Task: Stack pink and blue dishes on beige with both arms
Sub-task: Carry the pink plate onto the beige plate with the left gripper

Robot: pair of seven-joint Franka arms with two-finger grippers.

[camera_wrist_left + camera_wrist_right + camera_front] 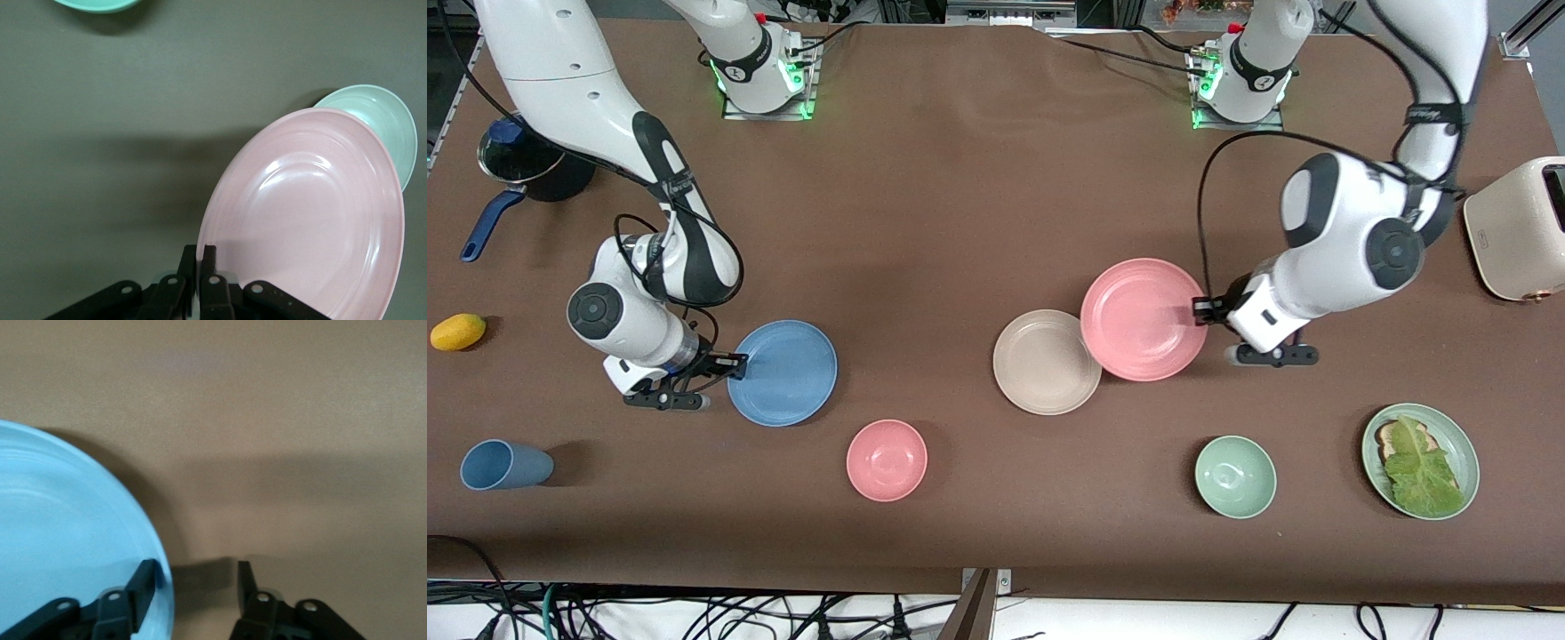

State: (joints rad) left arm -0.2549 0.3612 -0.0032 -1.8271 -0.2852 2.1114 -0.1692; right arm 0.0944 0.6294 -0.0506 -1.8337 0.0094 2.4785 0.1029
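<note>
The lifted dish (1144, 318) is held partly over the second dish (1047, 362), perhaps touching. The third dish (784, 372) lies toward the right arm's end, with a bowl (887, 460) nearer the camera.

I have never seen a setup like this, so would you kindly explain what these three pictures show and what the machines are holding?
Two white robot arms work at a brown table. The wide picture looks down from across the table; the other two come from cameras on each arm's wrist.

The left gripper is shut on the pink plate's rim, holding it raised so it partly overlaps the beige plate. The right gripper sits open astride the blue plate's rim, one finger over the plate, one outside.

Also there: a pink bowl, green bowl, blue cup, toaster, and a green plate with lettuce on toast.
</note>
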